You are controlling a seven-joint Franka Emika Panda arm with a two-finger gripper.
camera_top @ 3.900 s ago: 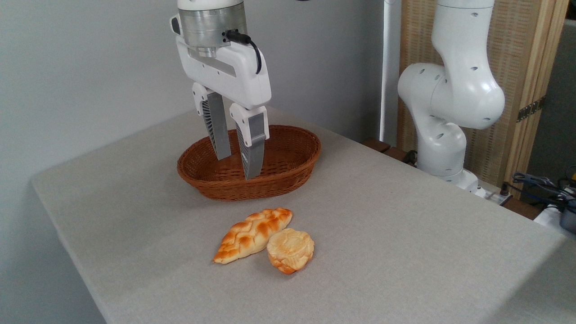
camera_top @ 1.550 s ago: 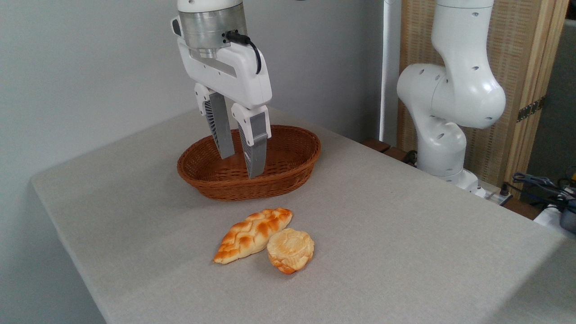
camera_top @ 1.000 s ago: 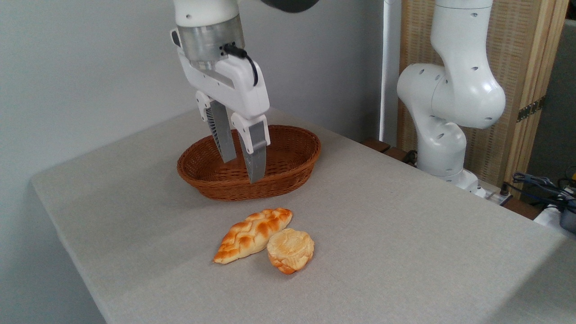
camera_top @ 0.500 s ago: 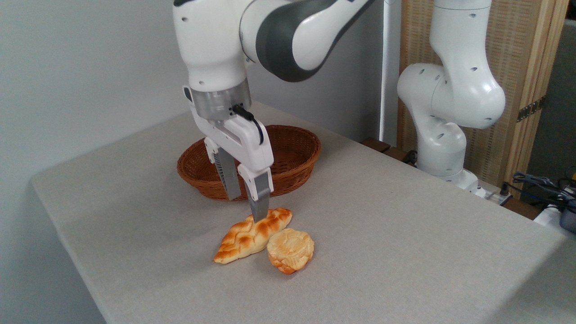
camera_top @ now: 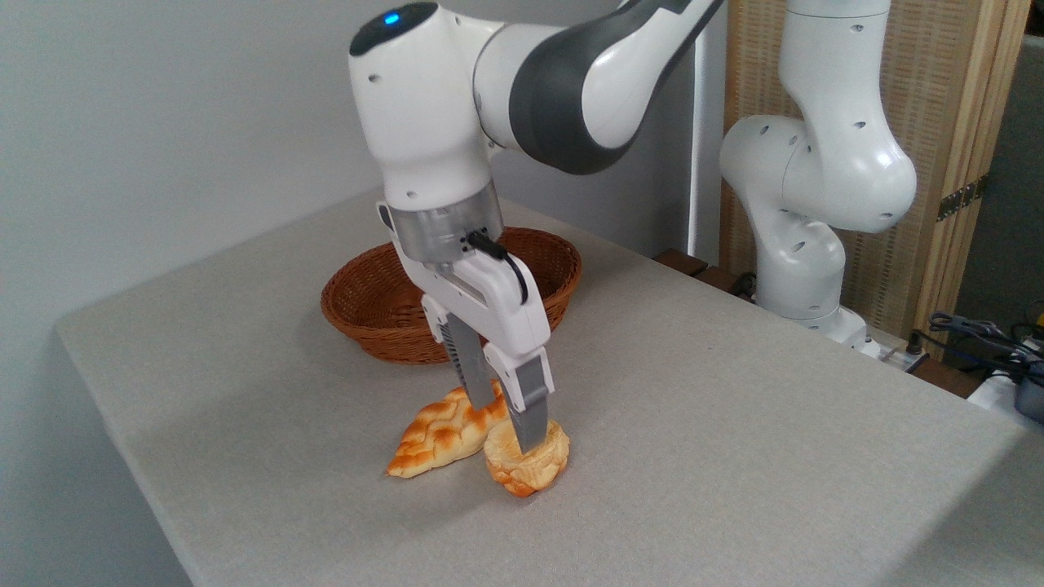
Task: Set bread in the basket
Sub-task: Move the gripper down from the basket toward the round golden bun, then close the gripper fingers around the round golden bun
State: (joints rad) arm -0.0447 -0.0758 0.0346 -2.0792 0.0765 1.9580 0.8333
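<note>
The small round pale-golden bread (camera_top: 528,468) lies on the grey table near the front, touching the braided loaf. My gripper (camera_top: 507,424) hangs open just above it, fingers pointing down. The near finger (camera_top: 528,408) covers the bun's top; the far finger stands over the loaf's right end. Nothing is held between them. Whether a fingertip touches the bun cannot be told. The oval reddish-brown wicker basket (camera_top: 367,306) stands behind the gripper, with no bread showing in it, partly hidden by my arm.
A braided orange-brown loaf (camera_top: 436,432) lies to the left of the bun. The table's left edge (camera_top: 114,408) is well away, and its front corner is out of view. The arm's white base (camera_top: 816,220) stands at the right, with cables (camera_top: 979,334) beyond it.
My gripper has come down and forward from over the basket to just above the bun, staying open. Both bread pieces and the basket have stayed in place.
</note>
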